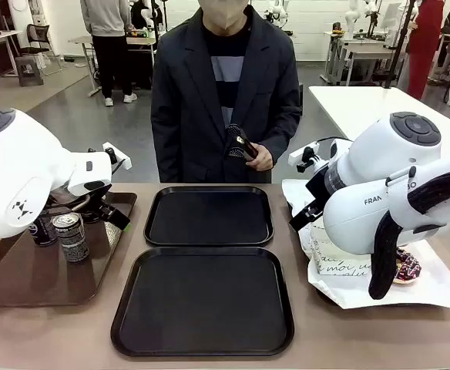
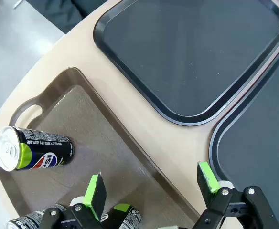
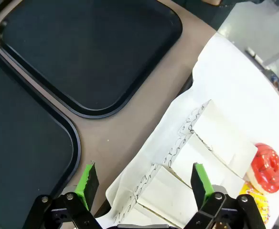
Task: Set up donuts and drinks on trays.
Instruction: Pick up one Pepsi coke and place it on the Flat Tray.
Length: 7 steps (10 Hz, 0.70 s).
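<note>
Two black trays lie bare in mid-table, one far [image 1: 209, 216] and one near [image 1: 202, 301]. On the brown tray [image 1: 17, 281] at the left stand dark cans: a grey-black patterned one [image 1: 72, 236] and a black one with green marking [image 2: 34, 152]. My left gripper [image 2: 151, 185] hangs open over that brown tray's inner edge, holding nothing. On the right, my right gripper [image 3: 144, 180] is open above white "moi" paper holders [image 3: 216, 143]. Beyond those lie a red-glazed donut [image 3: 268, 168] and a yellow one [image 3: 256, 205]. A dark sprinkled donut [image 1: 406, 267] peeks out behind the right arm.
A white paper sheet [image 1: 441, 289] covers the table's right end under the holders and donuts. A person stands at the far side with a dark object in one hand [image 1: 242, 146]. Bare tabletop runs between the black trays and the brown tray.
</note>
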### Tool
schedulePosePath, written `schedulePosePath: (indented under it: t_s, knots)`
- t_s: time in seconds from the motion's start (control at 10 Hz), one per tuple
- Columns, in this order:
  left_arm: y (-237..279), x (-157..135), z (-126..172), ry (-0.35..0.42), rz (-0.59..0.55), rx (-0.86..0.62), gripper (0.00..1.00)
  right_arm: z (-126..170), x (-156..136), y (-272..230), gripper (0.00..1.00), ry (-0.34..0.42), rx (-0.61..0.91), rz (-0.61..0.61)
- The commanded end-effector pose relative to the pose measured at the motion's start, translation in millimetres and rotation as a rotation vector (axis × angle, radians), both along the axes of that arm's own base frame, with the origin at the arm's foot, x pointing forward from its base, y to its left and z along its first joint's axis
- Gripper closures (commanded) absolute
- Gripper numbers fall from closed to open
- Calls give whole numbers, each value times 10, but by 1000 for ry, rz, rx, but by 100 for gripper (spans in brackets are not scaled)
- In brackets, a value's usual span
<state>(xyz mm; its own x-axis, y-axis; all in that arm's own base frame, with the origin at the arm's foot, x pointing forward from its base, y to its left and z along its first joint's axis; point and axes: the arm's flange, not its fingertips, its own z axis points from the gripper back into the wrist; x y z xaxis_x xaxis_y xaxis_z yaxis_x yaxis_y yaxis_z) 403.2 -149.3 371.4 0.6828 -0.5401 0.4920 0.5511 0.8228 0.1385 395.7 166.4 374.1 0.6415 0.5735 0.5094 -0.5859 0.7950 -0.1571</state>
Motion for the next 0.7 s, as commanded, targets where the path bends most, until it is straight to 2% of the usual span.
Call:
schedulePosePath:
  t_s: [0.0, 0.6]
  knots:
    - [-1, -1, 0, 0, 0, 0, 0, 0, 0, 0, 0, 0, 0, 0]
    - [-1, -1, 0, 0, 0, 0, 0, 0, 0, 0, 0, 0, 0, 0]
